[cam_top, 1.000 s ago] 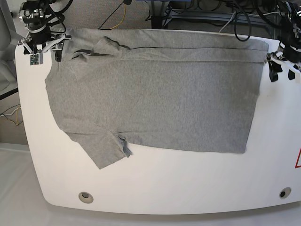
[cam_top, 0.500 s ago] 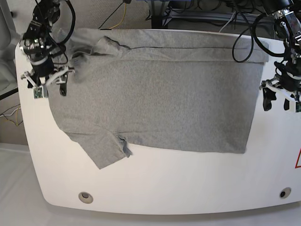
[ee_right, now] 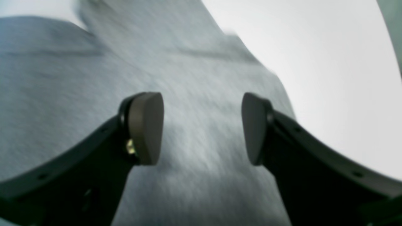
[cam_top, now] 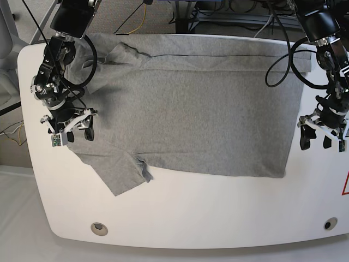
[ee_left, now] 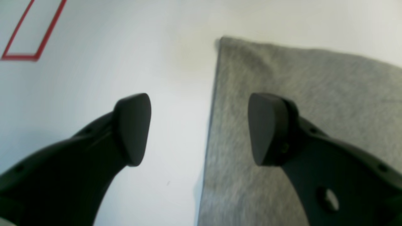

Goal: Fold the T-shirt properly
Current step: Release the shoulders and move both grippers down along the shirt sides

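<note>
Base view: the T-shirt (cam_top: 185, 109) lies flat between the released left gripper (cam_top: 318, 140) and released right gripper (cam_top: 72, 129).

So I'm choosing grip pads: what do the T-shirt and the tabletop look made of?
The T-shirt looks like soft knit jersey, probably cotton: flecked heather grey, matte, lying limp with folded seams. The table looks like a hard, smooth white board, perhaps laminate or painted: it shows a faint sheen and no grain. Neither can be confirmed by sight.
</note>
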You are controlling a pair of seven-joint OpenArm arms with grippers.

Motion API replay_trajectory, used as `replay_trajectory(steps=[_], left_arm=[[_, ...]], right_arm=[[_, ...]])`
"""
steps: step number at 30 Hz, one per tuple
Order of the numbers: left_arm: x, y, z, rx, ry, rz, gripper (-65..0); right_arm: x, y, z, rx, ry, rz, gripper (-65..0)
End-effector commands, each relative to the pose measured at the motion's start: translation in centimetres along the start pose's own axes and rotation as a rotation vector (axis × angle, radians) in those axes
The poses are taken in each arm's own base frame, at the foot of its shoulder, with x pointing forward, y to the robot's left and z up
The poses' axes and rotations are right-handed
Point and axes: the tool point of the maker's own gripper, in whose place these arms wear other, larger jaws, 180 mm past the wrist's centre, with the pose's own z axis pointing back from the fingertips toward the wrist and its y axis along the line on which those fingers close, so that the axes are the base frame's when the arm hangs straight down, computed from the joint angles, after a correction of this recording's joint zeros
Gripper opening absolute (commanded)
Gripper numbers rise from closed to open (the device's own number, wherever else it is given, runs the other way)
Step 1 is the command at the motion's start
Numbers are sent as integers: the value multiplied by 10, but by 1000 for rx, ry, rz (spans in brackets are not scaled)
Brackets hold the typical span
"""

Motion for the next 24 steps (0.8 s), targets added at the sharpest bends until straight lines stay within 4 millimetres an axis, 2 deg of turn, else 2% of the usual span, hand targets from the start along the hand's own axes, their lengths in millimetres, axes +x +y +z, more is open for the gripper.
replay_trajectory(steps=[1,9,11,19,21,24], left_arm=[[6,2,-24,-19,11,36,-192],[-8,-7,-66,-52,102,56,-191],[-14,-13,-84,-44,128,44,-189],[-20,-16,-103,-34,167,43,-189],[-25,-19,-110,-35,176,29,-191],[-26,-18,-114,-37,176,36,-194]], right_arm=[[4,-4,-15,0,28,-5,-268],[3,-11,-36,4,65,-32,-271],[0,-19,-50,8,102,-68,-275],[4,-30,-72,8,134,-114,-280],[16,-35,-85,6,121,-136,-280],[18,-35,-91,9,115,-145,-281]])
